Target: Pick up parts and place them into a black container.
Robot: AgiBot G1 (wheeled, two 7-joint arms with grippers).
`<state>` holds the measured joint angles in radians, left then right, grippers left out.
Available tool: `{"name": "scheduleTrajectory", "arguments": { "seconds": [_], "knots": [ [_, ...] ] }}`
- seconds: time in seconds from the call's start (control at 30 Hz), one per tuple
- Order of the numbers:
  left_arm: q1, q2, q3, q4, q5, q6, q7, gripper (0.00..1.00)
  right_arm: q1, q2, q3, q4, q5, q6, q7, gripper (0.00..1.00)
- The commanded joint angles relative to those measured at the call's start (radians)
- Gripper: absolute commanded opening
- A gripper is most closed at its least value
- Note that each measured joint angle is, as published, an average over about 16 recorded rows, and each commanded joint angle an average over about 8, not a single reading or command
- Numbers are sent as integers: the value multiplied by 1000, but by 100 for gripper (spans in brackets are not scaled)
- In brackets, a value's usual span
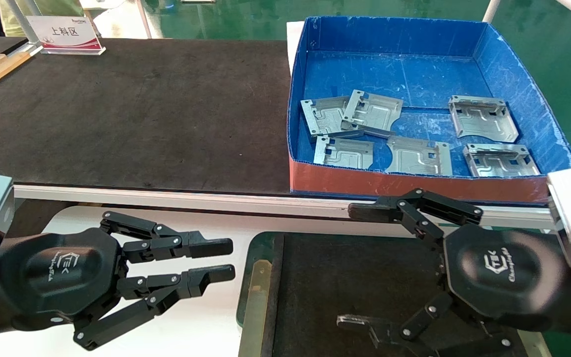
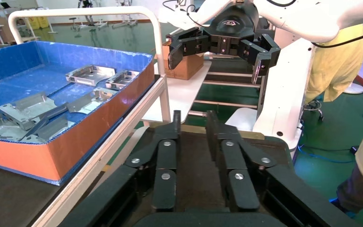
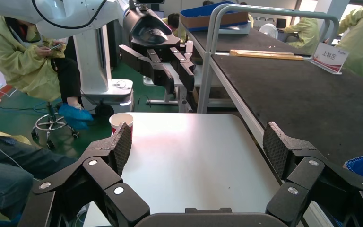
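right gripper (image 1: 360, 267) spread wide, empty, over matte black container (image 1: 345, 277) | left gripper (image 1: 216, 258) narrow gap, empty | stamped silver parts (image 1: 365, 129) ahead in blue corrugated box (image 1: 523, 84) | sign (image 1: 65, 32) reads 上料区

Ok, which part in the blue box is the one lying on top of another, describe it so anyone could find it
Start at the blue box with the red front wall, on the far side of the table ahead of the right gripper. Six silver parts lie inside; look to the box's left half. The part you want is the only one resting across a neighbour, tilted, overlapping its right edge.
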<state>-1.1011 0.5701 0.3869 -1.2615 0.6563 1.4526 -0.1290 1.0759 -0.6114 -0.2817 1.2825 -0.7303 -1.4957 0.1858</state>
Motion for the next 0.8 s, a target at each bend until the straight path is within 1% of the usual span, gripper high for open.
{"name": "scheduleTrajectory", "arguments": {
  "seconds": [0.03,0.3,0.33,0.57,0.6,0.8],
  "knots": [
    [0,0,0,0,0,0,0,0,0,0,0,0,0,0,0,100],
    [0,0,0,0,0,0,0,0,0,0,0,0,0,0,0,100],
    [0,0,0,0,0,0,0,5,0,0,0,0,0,0,0,100],
    [0,0,0,0,0,0,0,92,0,0,0,0,0,0,0,100],
    [0,0,0,0,0,0,0,100,0,0,0,0,0,0,0,100],
    [0,0,0,0,0,0,0,100,0,0,0,0,0,0,0,100]
  ]
}}
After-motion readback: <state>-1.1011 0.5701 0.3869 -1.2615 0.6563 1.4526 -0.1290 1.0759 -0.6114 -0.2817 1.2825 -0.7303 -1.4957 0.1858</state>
